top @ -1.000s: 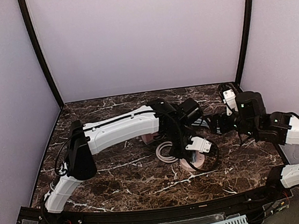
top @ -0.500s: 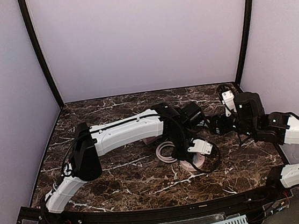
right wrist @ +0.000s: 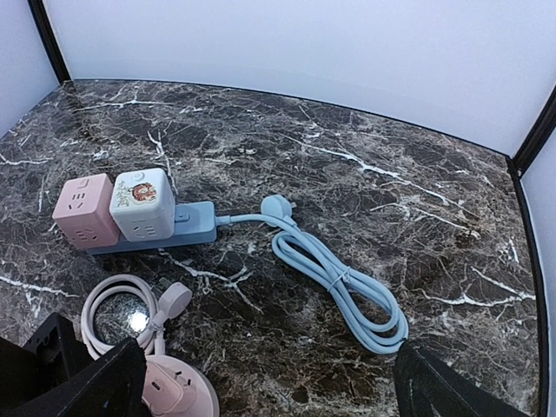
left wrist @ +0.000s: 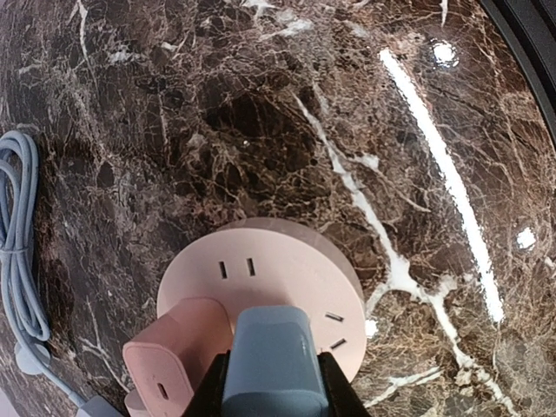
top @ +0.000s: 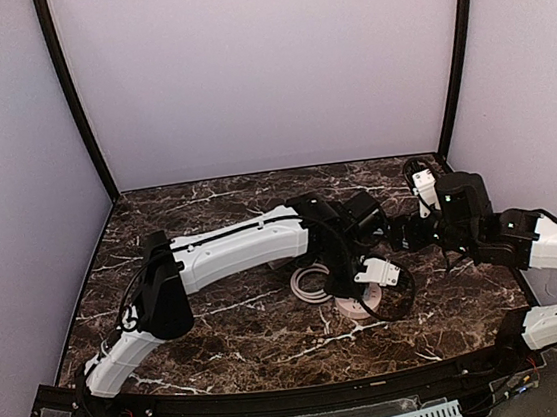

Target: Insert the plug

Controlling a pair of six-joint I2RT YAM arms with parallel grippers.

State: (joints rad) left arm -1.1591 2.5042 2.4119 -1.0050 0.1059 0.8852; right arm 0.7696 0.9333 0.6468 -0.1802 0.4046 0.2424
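1. The worktop (top: 221, 326) is dark marble with white veins, walled in by pale panels.
2. My left arm (top: 238, 251) reaches across it to the middle, its wrist turned down over the socket.
3. My right arm (top: 554, 242) comes in from the right side and points toward the left arm's wrist.
4. The right tool (right wrist: 261, 395) is spread wide. One finger (right wrist: 78, 382) shows at the lower left of its wrist view, the other at the lower right, with nothing between them.
5. A blue cable (right wrist: 339, 274) lies folded in a long loop on the worktop, and it runs to a blue strip (right wrist: 187, 228) at the left of that view.
6. Two cubes sit side by side on the strip, touching each other — a pink cube (right wrist: 80, 208) on the outside and a white cube (right wrist: 143, 204) next to it.
7. A pale coil (right wrist: 122, 317) lies near the strip, just beside the socket.
8. The socket (left wrist: 269, 269) is a round pink disc lying flat. Two pairs of slots show on its bare face.
9. A pink adapter (left wrist: 178, 347) sits at the disc's left edge in the left wrist view.
10. The left tool (left wrist: 276, 401) is clamped on the plug (left wrist: 276, 347), with a black finger pressed to each side.
11. The plug is blue-grey, held over the near part of the disc and just beside the adapter — I cannot tell whether its pins are in.
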